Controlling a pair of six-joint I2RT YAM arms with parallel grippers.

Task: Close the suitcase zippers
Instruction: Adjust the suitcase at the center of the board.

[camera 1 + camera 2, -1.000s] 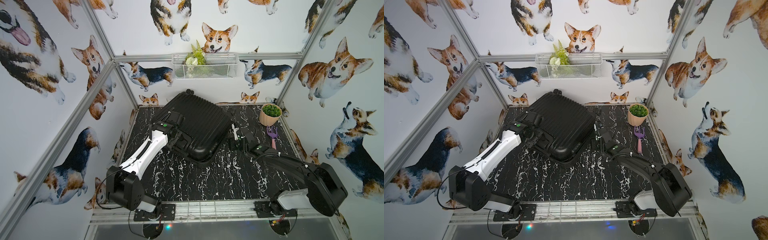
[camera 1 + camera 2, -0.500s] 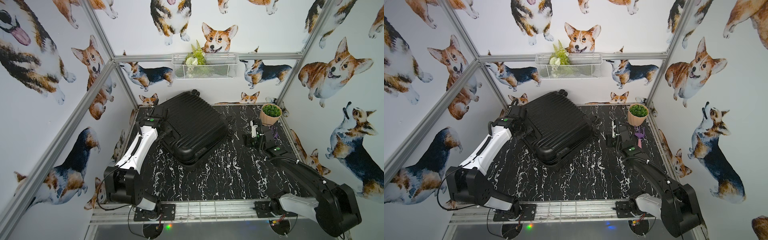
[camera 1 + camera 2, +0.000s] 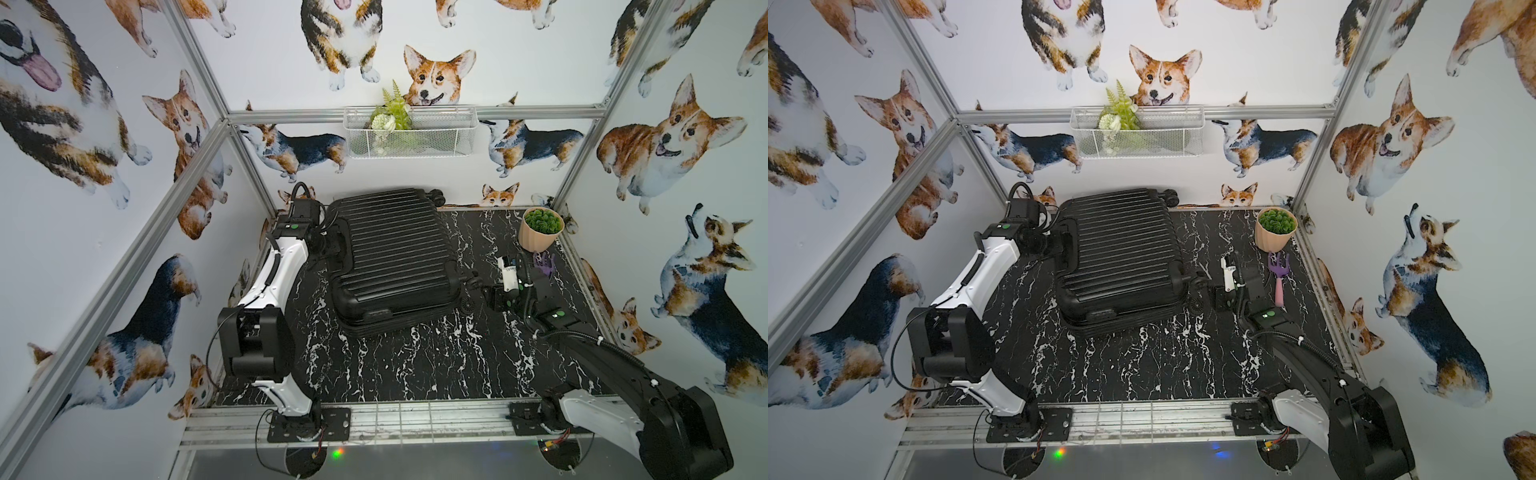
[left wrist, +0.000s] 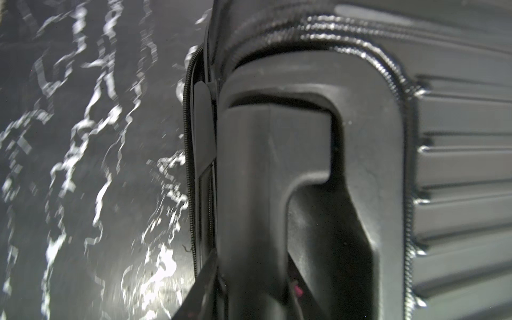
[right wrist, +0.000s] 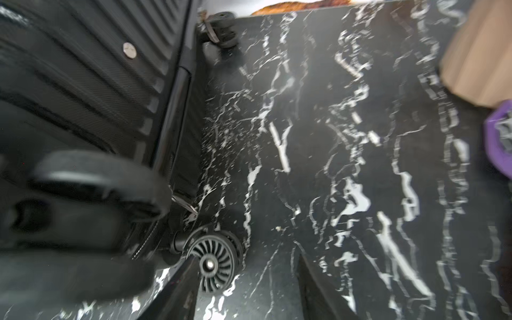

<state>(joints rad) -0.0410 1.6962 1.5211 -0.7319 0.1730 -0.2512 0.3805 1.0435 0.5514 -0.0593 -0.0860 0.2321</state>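
Both top views: suitcase [image 3: 395, 257] flat, back-left on table [image 3: 415, 365], halves together.
Left wrist: left gripper [image 4: 252, 263] narrow, clamped on handle [image 4: 263, 166]; zip [image 4: 189, 155] looks unmeshed here (no pull visible).
Right wrist: right gripper [image 5: 246, 259] wide, empty, beside wheel [image 5: 212, 263].
Risk: it snags the wheel and the suitcase skids.

free: front of table [image 3: 415, 365] | blocked: suitcase [image 3: 395, 257] mid-back — pot [image 3: 536, 243], rake [image 3: 1278, 284] far right corner

The small black hard-shell suitcase [image 3: 395, 253] with ribbed halves lies flat, its shells folded together, toward the back left of the black marbled table [image 3: 415, 365], with its wheels [image 3: 467, 305] pointing right. Its thin black zip band [image 4: 189, 166] follows the rim beside the moulded handle [image 4: 277, 180].
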